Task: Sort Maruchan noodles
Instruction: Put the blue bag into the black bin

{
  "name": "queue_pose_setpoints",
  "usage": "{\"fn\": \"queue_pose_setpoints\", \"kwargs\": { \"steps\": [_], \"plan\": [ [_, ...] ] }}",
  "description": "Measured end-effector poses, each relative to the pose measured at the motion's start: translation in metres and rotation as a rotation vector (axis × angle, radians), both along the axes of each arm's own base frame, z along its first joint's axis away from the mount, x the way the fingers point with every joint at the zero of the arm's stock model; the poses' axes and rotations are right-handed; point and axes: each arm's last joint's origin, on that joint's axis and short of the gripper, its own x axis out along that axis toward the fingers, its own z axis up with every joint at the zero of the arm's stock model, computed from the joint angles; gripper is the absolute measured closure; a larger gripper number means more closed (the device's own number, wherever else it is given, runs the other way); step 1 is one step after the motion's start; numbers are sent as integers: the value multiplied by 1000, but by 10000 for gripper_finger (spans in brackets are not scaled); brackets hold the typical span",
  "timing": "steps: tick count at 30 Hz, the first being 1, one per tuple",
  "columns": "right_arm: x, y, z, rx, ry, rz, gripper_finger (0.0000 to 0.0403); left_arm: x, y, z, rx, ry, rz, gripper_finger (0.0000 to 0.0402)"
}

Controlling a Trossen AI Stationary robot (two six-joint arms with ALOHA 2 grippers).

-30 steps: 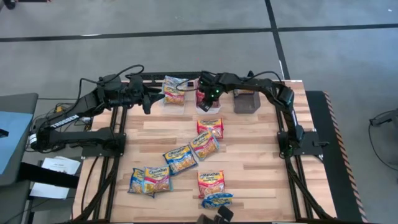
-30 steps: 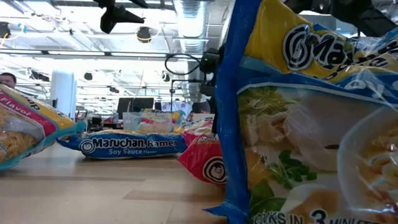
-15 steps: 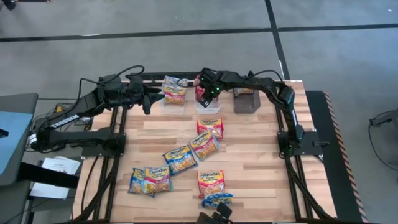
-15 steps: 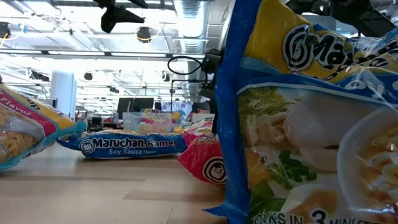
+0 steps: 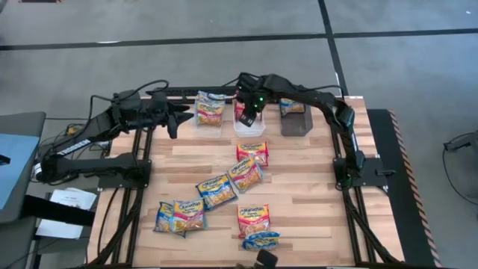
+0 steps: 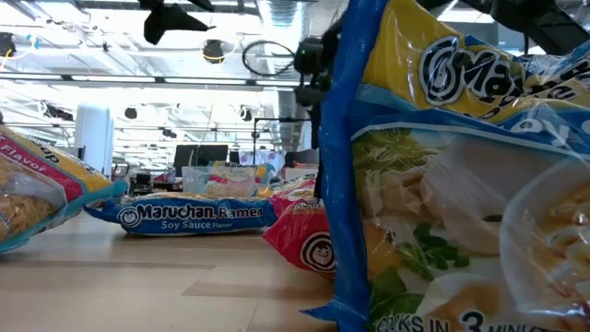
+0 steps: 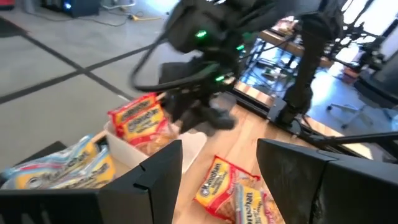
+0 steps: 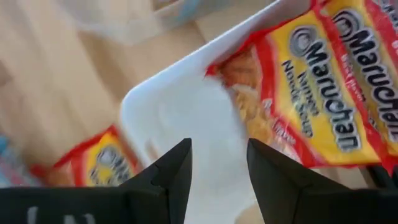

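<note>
Several Maruchan noodles packets lie flat on the wooden table, among them a red one and a blue one. Along the far edge stand three bins. A red-and-yellow packet leans inside the white bin. My right gripper hangs open just above that bin, nothing between its fingers. My left gripper is open and held in the air at the far left, pointing toward the bins.
The clear bin holds a packet, and the grey bin holds a blue one. Loose packets cover the middle and near part of the table. In the low view, a blue packet stands close to the lens.
My right gripper has risen straight up out of the white bin, its fingers as far apart as before. The red packet has stayed leaning in the bin.
</note>
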Motion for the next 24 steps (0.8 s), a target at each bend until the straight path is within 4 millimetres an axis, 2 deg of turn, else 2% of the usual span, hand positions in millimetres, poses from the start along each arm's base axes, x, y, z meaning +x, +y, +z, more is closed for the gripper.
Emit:
{"fn": "queue_pose_setpoints", "kwargs": {
  "steps": [5,11,18,24],
  "plan": [
    [-6,15,25,54,63,77,226,-14,-6,4,-11,-17,23,207],
    [-21,36,41,179,136,73,226,-22,-10,6,-25,-30,26,207],
    [-37,80,82,184,86,90,226,-28,-13,2,-28,11,20,207],
    [-60,122,122,168,6,99,226,-28,-15,-1,-46,44,-17,207]
  ]
}}
